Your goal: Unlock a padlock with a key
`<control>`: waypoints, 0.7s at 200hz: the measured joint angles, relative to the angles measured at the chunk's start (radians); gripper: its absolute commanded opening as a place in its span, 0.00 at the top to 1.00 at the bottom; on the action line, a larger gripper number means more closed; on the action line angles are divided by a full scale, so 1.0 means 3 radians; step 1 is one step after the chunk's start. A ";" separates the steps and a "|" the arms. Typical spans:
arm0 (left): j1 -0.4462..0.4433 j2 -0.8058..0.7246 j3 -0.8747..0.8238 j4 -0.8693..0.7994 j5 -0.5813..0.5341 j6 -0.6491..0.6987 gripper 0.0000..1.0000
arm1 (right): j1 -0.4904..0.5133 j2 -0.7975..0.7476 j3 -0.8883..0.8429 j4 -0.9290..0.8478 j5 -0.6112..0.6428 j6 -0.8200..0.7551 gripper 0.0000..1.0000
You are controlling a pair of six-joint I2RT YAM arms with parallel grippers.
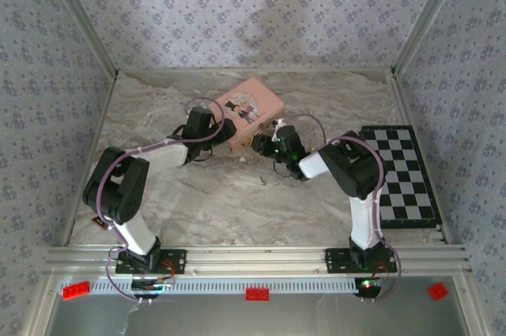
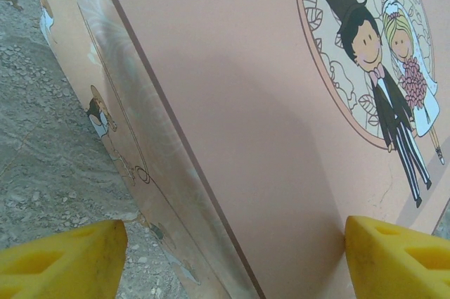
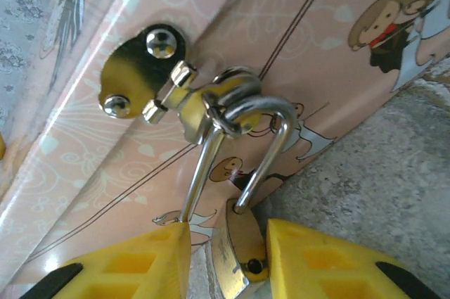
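Right hand (image 3: 228, 236) is found partly closed, its yellow fingers set either side of the tiny brass-gold padlock (image 3: 239, 246). One finger appears to touch the brass body while a thin gap shows at the other, so a firm clamp cannot be confirmed.

The padlock is hung by its thin silver shackle (image 3: 271, 112) from the shiny metal hasp (image 3: 137, 67) on the side wall of the pink rectangular tin with the cartoon couple (image 3: 330, 24), just above the marbled grey desk (image 3: 380, 172). Its long axis runs from the hasp straight back towards the right hand — shackle end away, base end nearest the fingers. The keyhole itself cannot be made out.

Left hand (image 2: 232, 257) is spread wide over an edge of the tin lid. Desk surface is visible between one finger and the tin wall, so nothing is judged to be clamped there.

In the top view a small dark sliver, taken to be the thin dark grey metal key (image 1: 262, 181), is noted flat on the desk, apart from the tin and on the near side of the right hand. The right arm is the nearer of the two. The coming move is judged to depend on the padlock base being turned clear of the fingers, since the key must be entered along that same axis.
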 measured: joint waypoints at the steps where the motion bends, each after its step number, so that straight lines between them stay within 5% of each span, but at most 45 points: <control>1: 0.0000 0.0000 0.0000 0.0000 0.0000 0.0000 0.21 | 0.0000 0.0000 0.0004 -0.0004 0.0003 -0.0003 0.66; 140: 0.0000 -0.0019 -0.0013 -0.0013 -0.0004 0.0000 0.21 | 0.0013 -0.0014 -0.0140 0.0131 0.0046 0.0210 0.85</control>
